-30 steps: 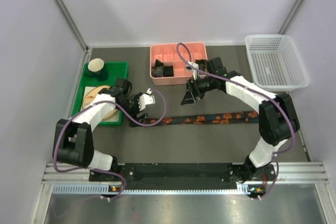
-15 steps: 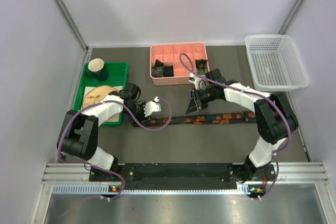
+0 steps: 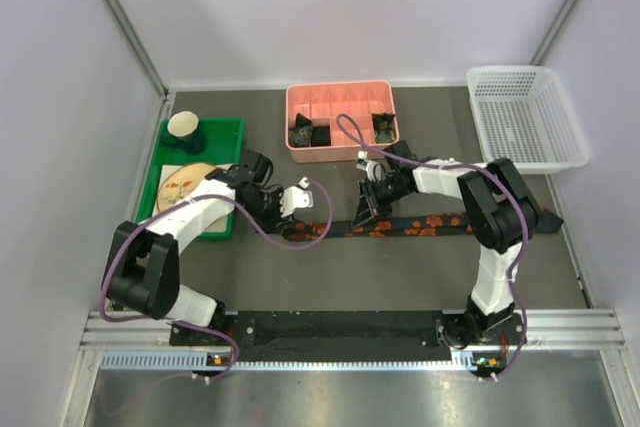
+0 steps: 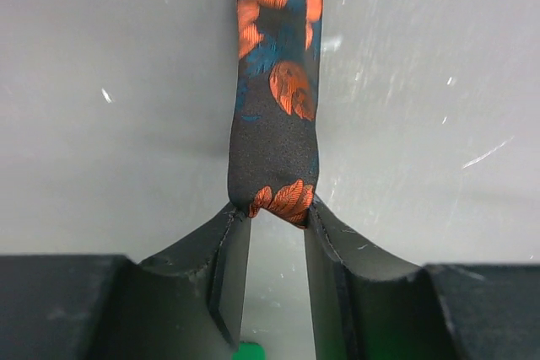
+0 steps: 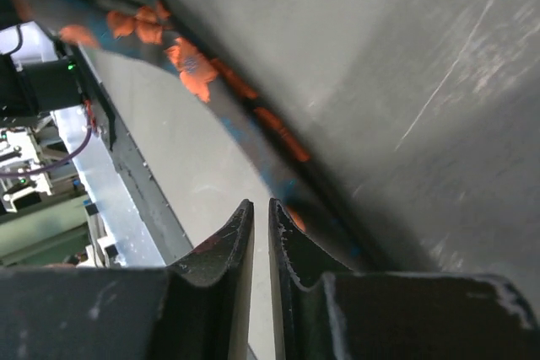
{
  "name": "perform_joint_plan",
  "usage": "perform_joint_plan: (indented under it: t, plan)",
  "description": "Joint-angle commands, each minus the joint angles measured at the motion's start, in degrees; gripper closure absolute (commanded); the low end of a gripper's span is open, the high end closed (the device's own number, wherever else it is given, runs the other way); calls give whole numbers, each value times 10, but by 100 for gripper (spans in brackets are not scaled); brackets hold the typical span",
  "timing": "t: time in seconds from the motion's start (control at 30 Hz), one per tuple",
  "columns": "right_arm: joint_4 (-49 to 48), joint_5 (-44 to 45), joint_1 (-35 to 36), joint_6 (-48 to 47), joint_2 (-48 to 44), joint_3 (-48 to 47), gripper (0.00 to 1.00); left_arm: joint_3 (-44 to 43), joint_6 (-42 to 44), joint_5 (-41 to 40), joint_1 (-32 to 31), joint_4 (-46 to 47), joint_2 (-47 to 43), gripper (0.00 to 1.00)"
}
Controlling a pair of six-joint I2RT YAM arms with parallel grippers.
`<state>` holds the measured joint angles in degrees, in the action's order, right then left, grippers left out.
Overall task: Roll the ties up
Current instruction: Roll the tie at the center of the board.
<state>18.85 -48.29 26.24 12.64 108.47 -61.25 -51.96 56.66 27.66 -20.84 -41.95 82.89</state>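
Grey table (image 3: 400,277): tie (image 3: 430,223) flat, running 9 to 3 o'clock. Left gripper (image 4: 278,212) pinches 9 o'clock end. Right gripper (image 5: 261,208) nearly closed beside tie; grip unclear.

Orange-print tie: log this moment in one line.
tie lying straight | left gripper pinching its end | right gripper nearly shut at tie's edge, grip unclear

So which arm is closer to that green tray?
Left. The left arm crosses the green tray's right edge, jaws pinching the tie's end just beside it. The right arm is farther right, below the pink box.
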Motion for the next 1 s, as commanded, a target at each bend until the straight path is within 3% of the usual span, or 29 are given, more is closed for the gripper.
perform_joint_plan:
  t: [0.0, 0.2, 0.67, 0.77, 0.9, 0.97]
  plan:
    - [-14, -4, 21, 5, 24, -37, 89, -44, -41, 29, -30, 5, -9, 66]
    - [6, 20, 38, -9, 37, -38, 89, -89, -90, 47, -61, 30, 14, 67]
    - [-24, -58, 36, 28, -1, -26, 85, -78, -147, 47, -133, 158, 54, 68]
    - [-42, -78, 22, 47, -24, -20, 78, -75, -148, 47, -145, 169, 68, 68]
    - [-75, -99, 12, 70, -41, -8, 60, -67, -145, 49, -154, 183, 82, 69]
    - [-111, -118, 11, 99, -37, 3, 58, -60, -147, 50, -155, 198, 88, 69]
